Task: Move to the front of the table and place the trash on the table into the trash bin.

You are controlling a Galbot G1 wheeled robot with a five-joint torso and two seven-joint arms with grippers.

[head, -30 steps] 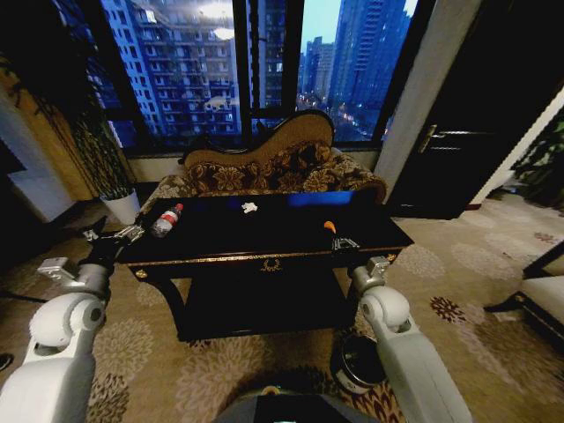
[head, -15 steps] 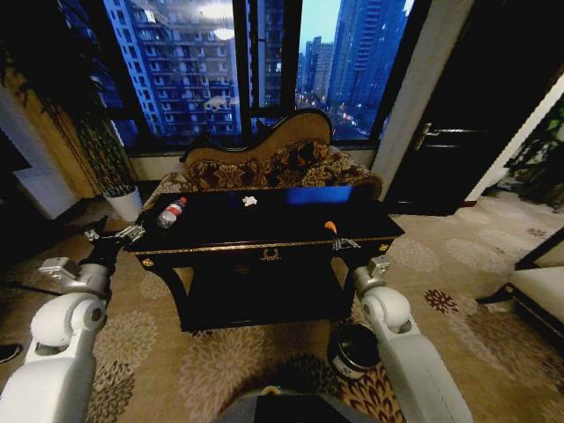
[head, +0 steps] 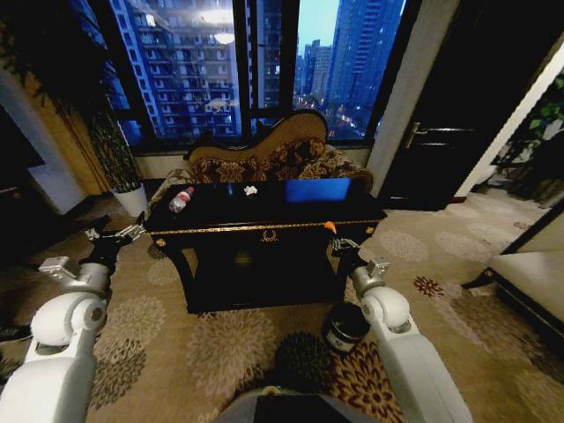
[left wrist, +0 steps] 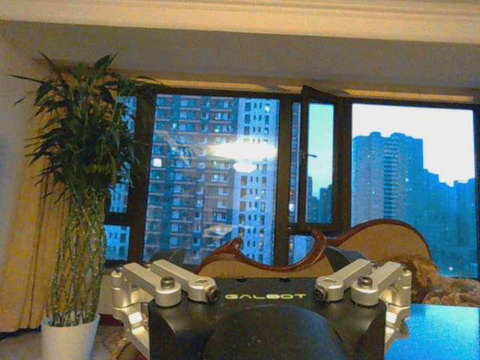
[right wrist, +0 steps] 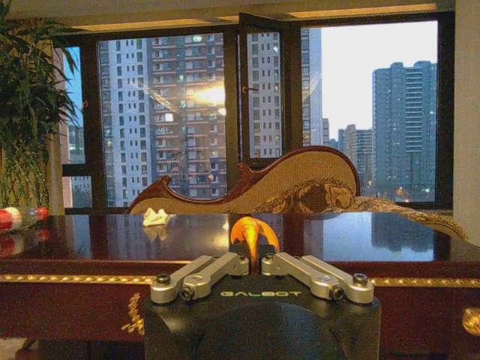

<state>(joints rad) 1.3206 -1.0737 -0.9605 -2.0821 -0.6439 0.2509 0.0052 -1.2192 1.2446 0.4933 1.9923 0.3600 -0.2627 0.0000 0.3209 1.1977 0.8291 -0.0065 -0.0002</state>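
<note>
The black table [head: 264, 233] with gold trim stands ahead of me, in front of the window. A clear bottle [head: 181, 199] with a red cap lies at its left end, also in the right wrist view as the bottle [right wrist: 16, 217]. A white paper wad [head: 250, 189] [right wrist: 155, 217] rests near the table's back edge. My right gripper [head: 334, 234] [right wrist: 253, 253] hovers just before the table's front right edge, shut on a small orange wrapper [head: 330, 226] [right wrist: 253, 231]. The dark round trash bin [head: 345, 326] sits on the carpet under my right arm. My left gripper [head: 119, 235] [left wrist: 264, 279] hangs open, left of the table.
A patterned curved-back sofa [head: 264, 160] stands behind the table under the windows. A white plant pot [head: 132, 201] with a tall plant stands at the back left. A dark door [head: 441, 132] is at the right, a seat's edge [head: 529, 282] at far right. Open carpet [head: 220, 344] lies before the table.
The whole head view has shifted: the table now looks smaller and farther off, so the camera has backed away. Both arms keep their pose, and the orange wrapper stays with the right gripper.
</note>
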